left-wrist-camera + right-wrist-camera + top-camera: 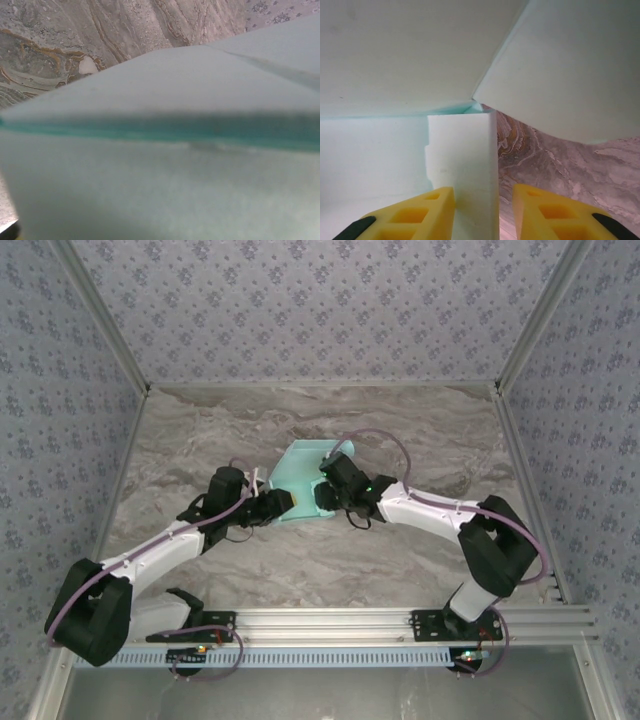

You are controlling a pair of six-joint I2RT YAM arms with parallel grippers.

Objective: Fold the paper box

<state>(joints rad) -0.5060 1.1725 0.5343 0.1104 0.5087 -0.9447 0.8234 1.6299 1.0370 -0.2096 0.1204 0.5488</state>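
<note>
Press the narrow flap (462, 155) of the paper box (300, 465) inward with right fingers (420, 215), half open astride it; hold left fingers (280, 504) steady, grip there impossible to tell.

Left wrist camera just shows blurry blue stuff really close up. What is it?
Observer: From the top camera, it's the paper box, lying in the middle of the table between both arms.
Operator: Is the other arm holding it?
Observer: No. The right wrist camera shows a flap standing between the yellow right fingers, which are open.
Operator: And my fingers?
Observer: From above, the left fingers sit at the box's left edge; whether they pinch it, I can't tell.
</note>
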